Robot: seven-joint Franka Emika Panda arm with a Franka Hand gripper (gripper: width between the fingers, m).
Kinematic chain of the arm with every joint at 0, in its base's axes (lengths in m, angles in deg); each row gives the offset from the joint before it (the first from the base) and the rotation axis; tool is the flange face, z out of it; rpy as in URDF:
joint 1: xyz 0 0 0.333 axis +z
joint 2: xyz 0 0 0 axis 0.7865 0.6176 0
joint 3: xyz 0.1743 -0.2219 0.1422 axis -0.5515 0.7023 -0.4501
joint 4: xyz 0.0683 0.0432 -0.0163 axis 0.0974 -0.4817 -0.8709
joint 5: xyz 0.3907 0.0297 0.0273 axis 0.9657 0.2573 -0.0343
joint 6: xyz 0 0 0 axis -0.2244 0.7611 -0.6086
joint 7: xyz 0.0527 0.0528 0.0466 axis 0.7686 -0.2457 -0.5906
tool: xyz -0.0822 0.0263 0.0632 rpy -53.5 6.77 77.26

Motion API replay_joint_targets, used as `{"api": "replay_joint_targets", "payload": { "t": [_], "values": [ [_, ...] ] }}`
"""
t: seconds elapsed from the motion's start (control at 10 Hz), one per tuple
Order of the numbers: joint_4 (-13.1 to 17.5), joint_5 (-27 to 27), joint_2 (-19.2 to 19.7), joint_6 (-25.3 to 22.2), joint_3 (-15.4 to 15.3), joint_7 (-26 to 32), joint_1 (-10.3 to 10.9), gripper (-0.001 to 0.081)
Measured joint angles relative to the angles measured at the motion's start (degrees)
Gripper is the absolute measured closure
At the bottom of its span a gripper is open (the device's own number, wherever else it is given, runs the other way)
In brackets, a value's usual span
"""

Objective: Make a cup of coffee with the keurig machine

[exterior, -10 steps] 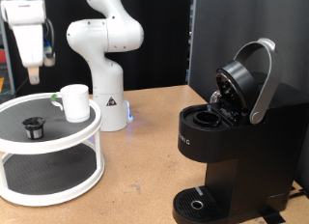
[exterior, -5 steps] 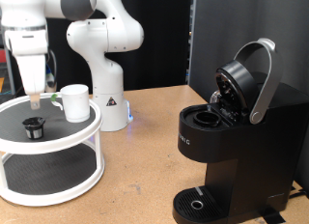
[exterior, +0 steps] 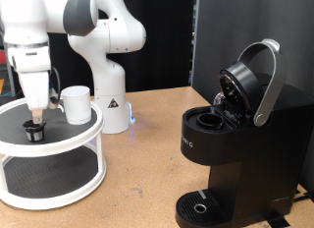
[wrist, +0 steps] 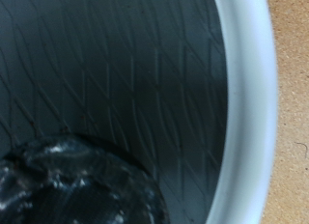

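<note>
The white cup stands on the top shelf of a round white two-tier stand at the exterior view's left. A small dark coffee pod sits on the same shelf, beside the cup. My gripper hangs straight above the pod, its fingertips just over it. The black keurig machine stands at the right with its lid raised and its pod chamber showing. The wrist view shows the pod's dark glossy top very close, on the black mesh shelf with its white rim. My fingers do not show there.
The arm's white base stands behind the stand. The stand's lower shelf is bare black mesh. Bare wooden tabletop lies between the stand and the machine. The machine's drip tray carries nothing.
My gripper has come down to just over the pod. Cup, pod and machine have not moved.
</note>
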State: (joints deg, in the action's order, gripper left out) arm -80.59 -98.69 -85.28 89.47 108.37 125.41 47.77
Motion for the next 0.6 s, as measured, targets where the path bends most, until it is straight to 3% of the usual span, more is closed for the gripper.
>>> {"api": "replay_joint_targets", "payload": {
  "t": [0.6],
  "values": [
    [-3.5, -2.4, 0.2, 4.7, 1.5, 0.4, -0.1, -0.0002]
  ]
}}
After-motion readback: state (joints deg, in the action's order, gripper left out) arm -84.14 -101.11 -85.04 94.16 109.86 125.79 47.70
